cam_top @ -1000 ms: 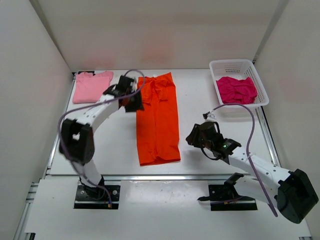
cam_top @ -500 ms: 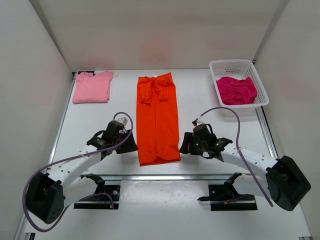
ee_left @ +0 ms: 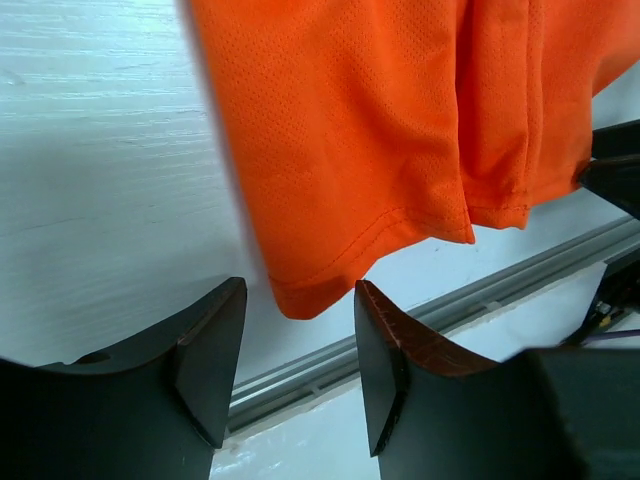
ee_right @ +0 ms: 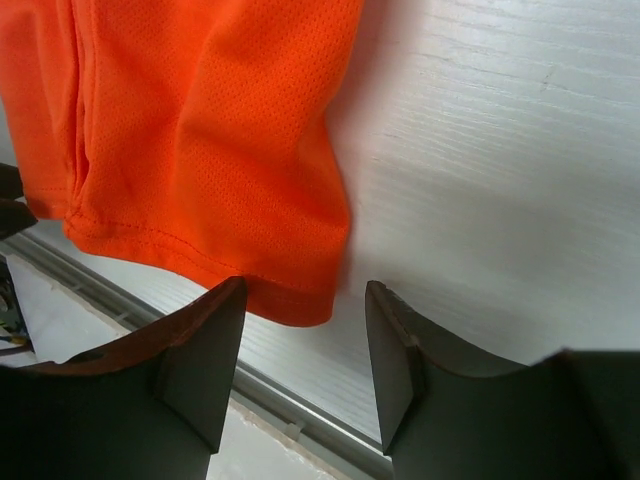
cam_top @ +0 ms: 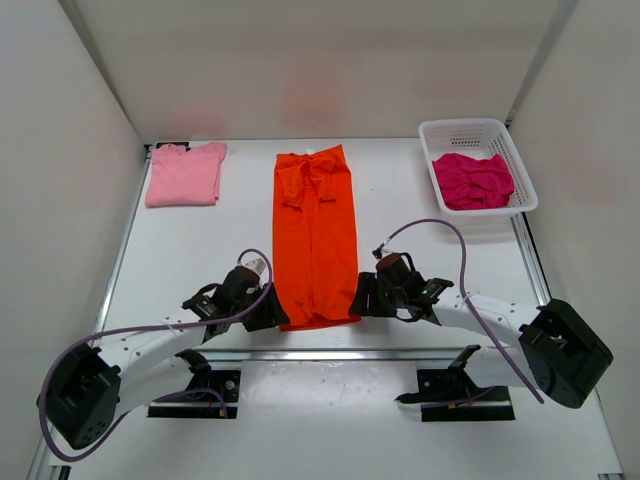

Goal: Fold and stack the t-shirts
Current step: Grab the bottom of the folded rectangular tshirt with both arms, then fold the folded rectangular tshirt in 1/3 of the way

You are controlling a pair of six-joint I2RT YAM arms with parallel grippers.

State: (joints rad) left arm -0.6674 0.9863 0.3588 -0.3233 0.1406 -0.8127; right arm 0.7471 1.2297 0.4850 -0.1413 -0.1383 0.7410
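Observation:
The orange t-shirt lies as a long narrow strip down the middle of the table, sleeves folded in. My left gripper is open at its near left hem corner, which sits just ahead of the gap between the fingers. At the near right hem corner my right gripper is open the same way, the corner between its fingertips. A folded light pink t-shirt lies at the far left. The magenta t-shirt is crumpled in the basket.
The white mesh basket stands at the far right corner. A metal rail runs along the table's near edge, right behind both grippers. Walls close in the left, right and far sides.
The left arm swung from the shirt's far end down to its near left corner. The right arm moved left to the near right corner and its jaws opened wider.

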